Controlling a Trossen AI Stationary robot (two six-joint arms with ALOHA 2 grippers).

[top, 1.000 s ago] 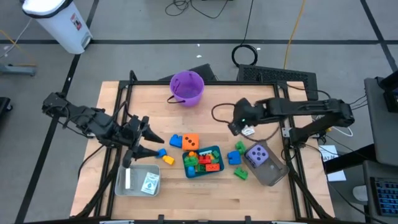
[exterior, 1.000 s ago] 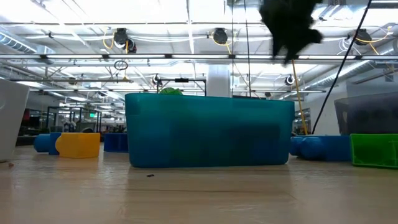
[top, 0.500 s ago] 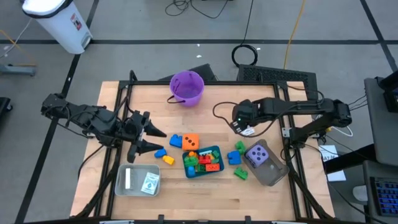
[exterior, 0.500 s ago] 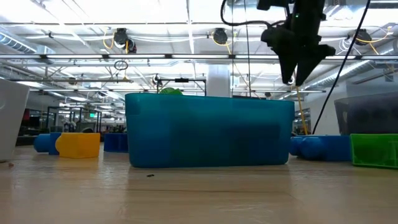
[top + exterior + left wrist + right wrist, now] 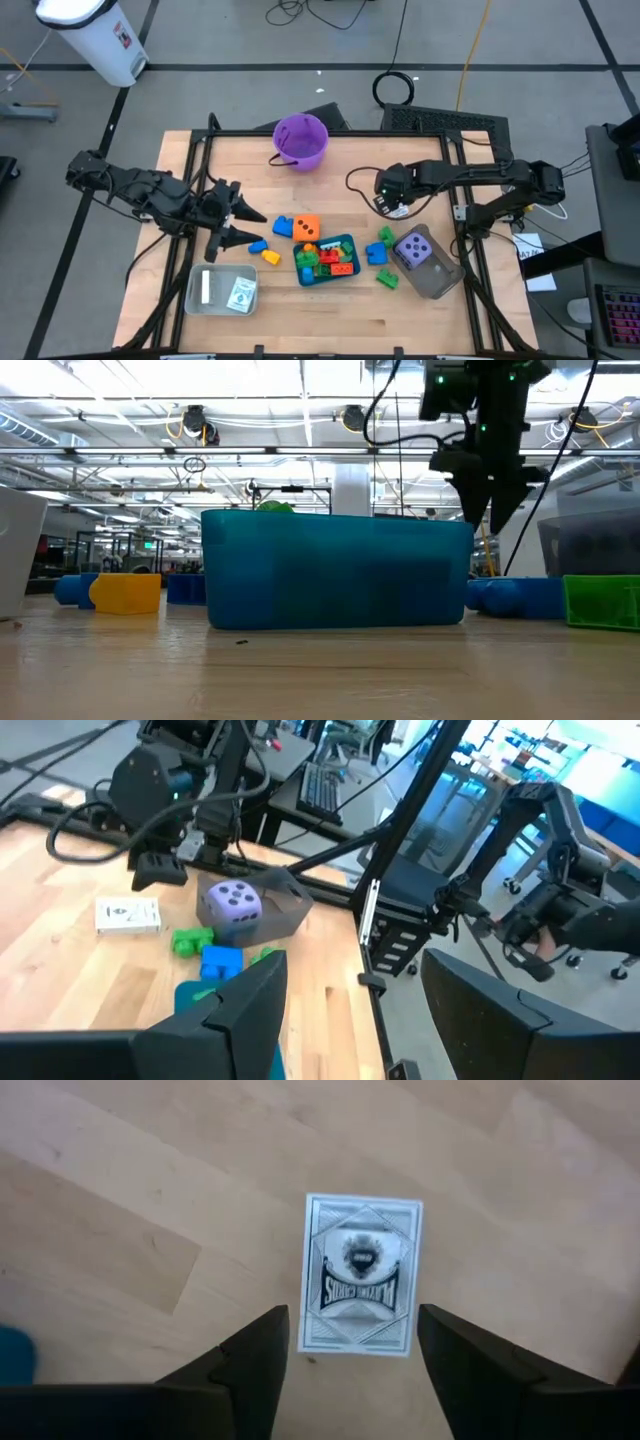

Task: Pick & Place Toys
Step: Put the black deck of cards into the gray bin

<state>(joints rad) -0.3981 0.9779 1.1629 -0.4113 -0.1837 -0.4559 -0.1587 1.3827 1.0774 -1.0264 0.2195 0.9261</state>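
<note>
Two fingers parted, nothing held; right gripper (image 5: 350, 1370) hovers straight above white-and-blue card (image 5: 360, 1274) box flat on bare table (image 5: 340, 165) | tip: descend square, straddle box's narrow width, pinch edges; thin, may slip | left gripper (image 5: 236, 222) open, idle near left-side bricks

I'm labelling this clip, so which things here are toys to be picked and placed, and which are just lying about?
Toys:
card box below the open right gripper
purple die
orange die
bricks

Not toys:
purple bucket
teal tray
grey tray
</note>
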